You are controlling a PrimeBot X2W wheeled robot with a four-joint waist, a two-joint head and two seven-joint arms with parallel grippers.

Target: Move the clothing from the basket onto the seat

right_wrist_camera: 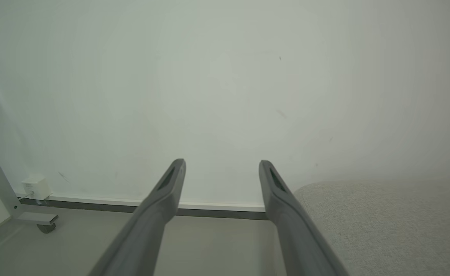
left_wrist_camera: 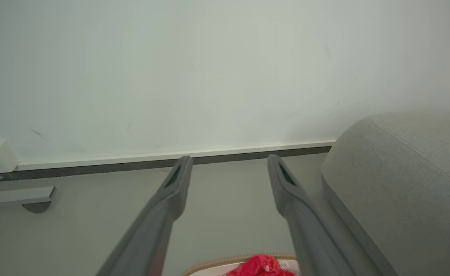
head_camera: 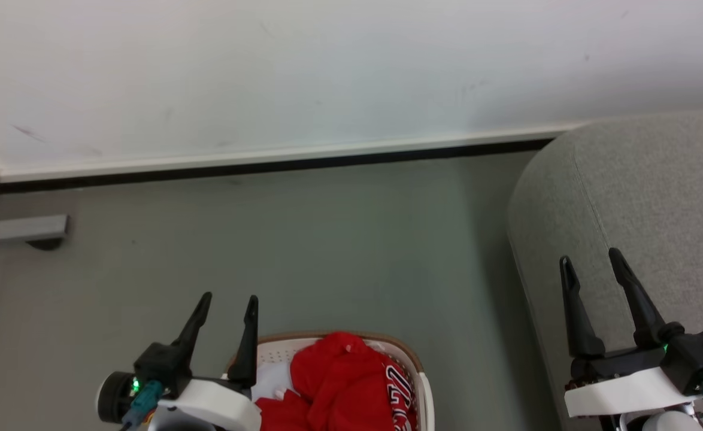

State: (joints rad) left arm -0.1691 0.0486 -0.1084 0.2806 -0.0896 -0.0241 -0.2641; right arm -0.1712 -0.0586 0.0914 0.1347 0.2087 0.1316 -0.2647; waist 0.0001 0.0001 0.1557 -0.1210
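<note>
Head view, bottom centre: I see the jerseys [head_camera: 339,383] heaped in the basket [head_camera: 276,353], sofa [head_camera: 639,191] at right. My left gripper [head_camera: 230,297] and right gripper [head_camera: 590,256] both gape wide, holding nothing.

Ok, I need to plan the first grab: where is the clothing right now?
In the head view the clothing lies heaped in the basket at the bottom centre, just right of the left gripper, with the seat further right.
</note>
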